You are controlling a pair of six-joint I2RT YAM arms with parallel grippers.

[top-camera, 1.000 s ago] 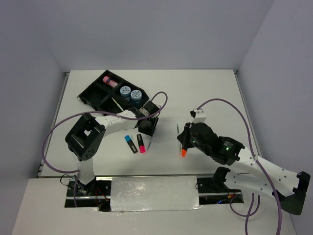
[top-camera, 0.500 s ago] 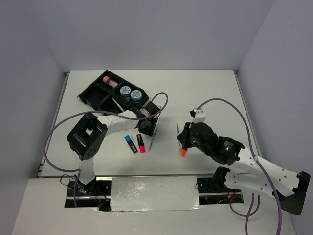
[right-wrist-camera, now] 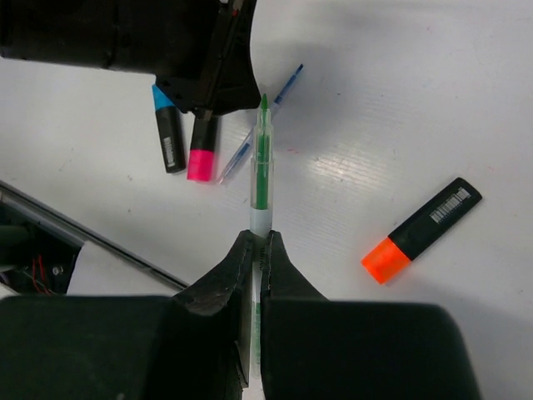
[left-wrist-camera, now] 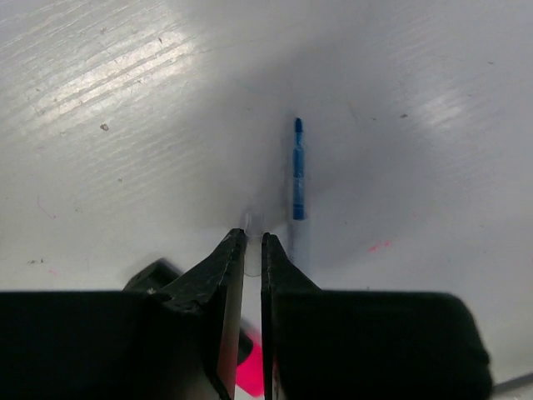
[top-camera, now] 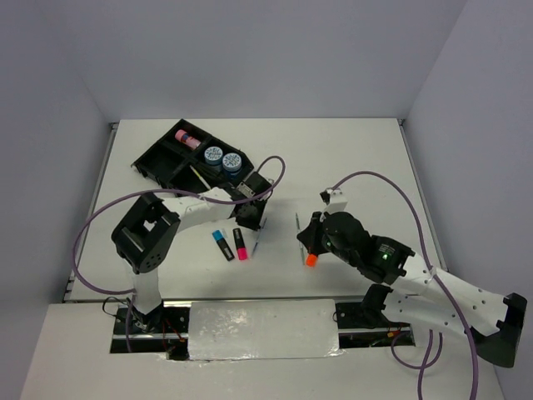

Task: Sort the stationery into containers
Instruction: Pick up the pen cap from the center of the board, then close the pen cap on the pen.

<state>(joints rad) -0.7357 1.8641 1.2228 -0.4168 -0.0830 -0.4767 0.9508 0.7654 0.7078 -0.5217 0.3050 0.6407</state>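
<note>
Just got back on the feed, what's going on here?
The right gripper has its jaws shut on a green pen; an orange highlighter lies on the table beside it. The left gripper, jaws almost closed, sits low beside a thin blue pen that lies on the table, apparently ungripped. A blue highlighter and a pink highlighter lie loose nearby. The black tray holds two blue tubs and a pink-capped tube.

The left arm (top-camera: 196, 207) and the right arm (top-camera: 450, 292) have white links and black joint housings. A purple cable (top-camera: 77, 246) loops beside each one. A green light (top-camera: 385, 255) glows on the right one. The left gripper (left-wrist-camera: 252, 237) and right gripper (right-wrist-camera: 258, 237) are matte black.
</note>
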